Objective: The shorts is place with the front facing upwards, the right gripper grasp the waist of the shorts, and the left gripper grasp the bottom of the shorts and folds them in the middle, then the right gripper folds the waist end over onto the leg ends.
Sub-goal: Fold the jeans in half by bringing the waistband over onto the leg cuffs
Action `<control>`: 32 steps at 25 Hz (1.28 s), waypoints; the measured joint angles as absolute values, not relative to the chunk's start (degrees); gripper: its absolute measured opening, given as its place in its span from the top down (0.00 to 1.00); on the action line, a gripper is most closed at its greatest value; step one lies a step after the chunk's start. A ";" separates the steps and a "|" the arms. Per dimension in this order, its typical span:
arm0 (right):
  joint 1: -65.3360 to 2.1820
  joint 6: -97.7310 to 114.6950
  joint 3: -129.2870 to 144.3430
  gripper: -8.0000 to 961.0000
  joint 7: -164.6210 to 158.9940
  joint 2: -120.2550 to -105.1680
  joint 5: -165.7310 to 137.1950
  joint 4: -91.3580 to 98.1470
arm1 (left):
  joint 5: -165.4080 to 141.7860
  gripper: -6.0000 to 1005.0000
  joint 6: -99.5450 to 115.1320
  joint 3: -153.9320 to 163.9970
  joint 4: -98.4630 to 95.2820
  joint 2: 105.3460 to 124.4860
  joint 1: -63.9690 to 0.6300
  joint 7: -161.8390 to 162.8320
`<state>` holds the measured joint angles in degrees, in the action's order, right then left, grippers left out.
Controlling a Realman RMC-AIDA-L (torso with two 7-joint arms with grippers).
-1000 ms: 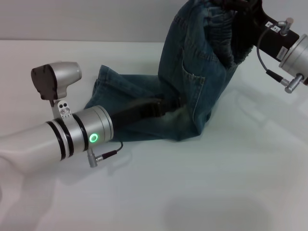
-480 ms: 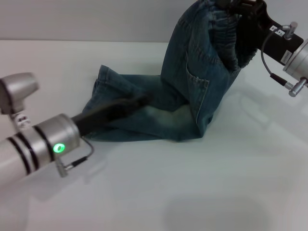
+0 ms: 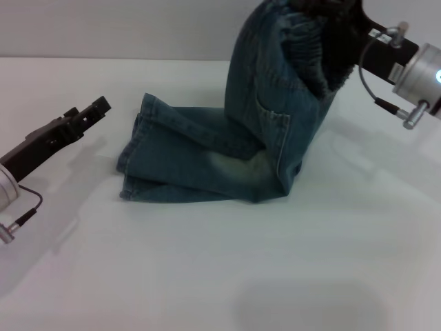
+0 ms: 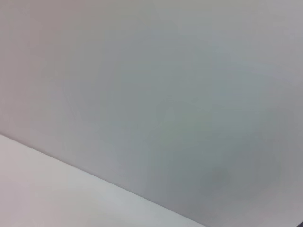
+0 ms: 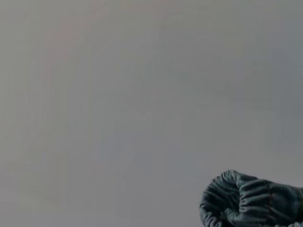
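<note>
Shorts point(image 3: 241, 131) are half lifted: the waist point(image 3: 313, 48) is held up at the far right of the head view, and the fabric hangs down from it to the bench point(image 3: 220, 276). The lower half lies flat and already doubled along the middle. The leg ends point(image 3: 134, 155) are stacked at the left, resting on the bench surface.

Right gripper point(image 3: 341, 31) is high at the top right, fingers closed on the waist. The fingertips themselves are buried in gathered denim, so only the black body and silver wrist show. Right wrist view shows a bunched bit of the ruched waistband point(image 5: 251, 203) against a plain grey background, nothing else.

Change from 1.0 s ago: the left gripper point(image 3: 86, 114) was lying across the folded legs, with its wrist over the near-left fabric. At 0.5 s ago it was partway out. It is now clear of the shorts, off to the left above bare bench, well apart from the leg ends. Its fingers are wide open and hold nothing. Left wrist view shows only blank surface.

Waist sits slightly further left than 1.0 s ago. Folded legs have stayed put on the bench.
</note>
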<state>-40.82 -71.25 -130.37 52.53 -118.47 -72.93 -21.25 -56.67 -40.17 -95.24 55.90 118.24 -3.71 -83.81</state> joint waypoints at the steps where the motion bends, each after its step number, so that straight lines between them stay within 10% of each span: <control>1: -41.22 -70.80 -129.40 0.88 52.07 -118.47 -72.89 -21.65 | -56.65 0.23 -40.16 -95.56 55.88 118.23 -3.61 -83.92; 32: -49.03 -58.53 -109.46 0.84 48.51 -118.92 -72.17 -22.42 | -56.33 0.23 -42.45 -98.47 56.19 118.37 -4.87 -86.10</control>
<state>-49.03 -58.53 -109.46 48.51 -118.92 -72.17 -22.42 -56.33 -42.45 -98.47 56.19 118.37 -4.87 -86.10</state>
